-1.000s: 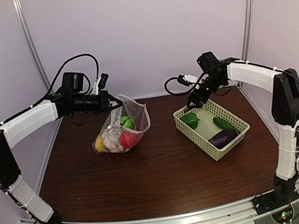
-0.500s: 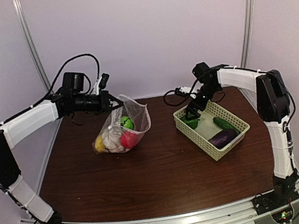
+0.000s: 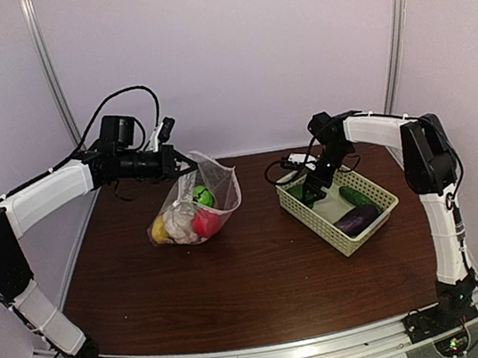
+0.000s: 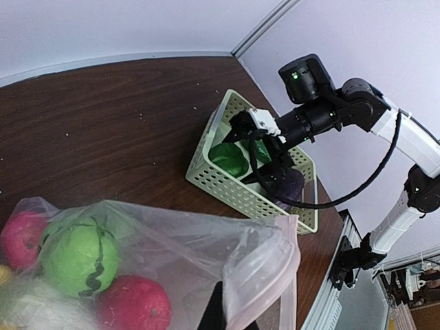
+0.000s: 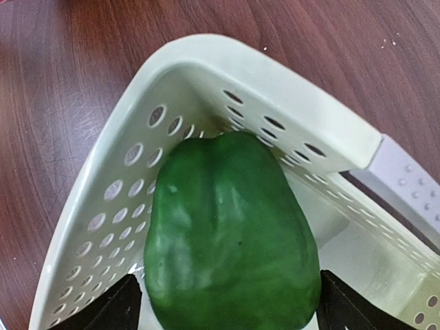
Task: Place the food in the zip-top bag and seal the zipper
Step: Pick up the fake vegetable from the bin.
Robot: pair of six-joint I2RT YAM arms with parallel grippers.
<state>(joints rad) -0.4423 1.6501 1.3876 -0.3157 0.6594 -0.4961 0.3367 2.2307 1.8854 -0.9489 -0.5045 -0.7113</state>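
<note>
The zip-top bag (image 3: 196,202) stands on the table at the left, mouth up, holding a green round piece (image 3: 202,195), a red-pink ball (image 3: 207,223), white cauliflower (image 3: 178,220) and a yellow piece (image 3: 158,230). My left gripper (image 3: 184,162) is shut on the bag's upper rim by the zipper (image 4: 294,256), holding the mouth open. My right gripper (image 5: 234,306) is down in the pale green basket (image 5: 103,206). It is open, one finger on each side of a dark green piece of food (image 5: 230,227). A purple eggplant (image 3: 357,218) and a green cucumber (image 3: 359,198) lie deeper in the basket.
The basket (image 3: 317,221) sits at the right of the brown table, its far left corner close to my right wrist. Bare tabletop (image 3: 262,274) lies between bag and basket and in front of both. Walls and metal posts close the back and sides.
My right gripper has dropped down into the basket and now straddles the dark green piece. The left gripper and the bag have stayed put.
</note>
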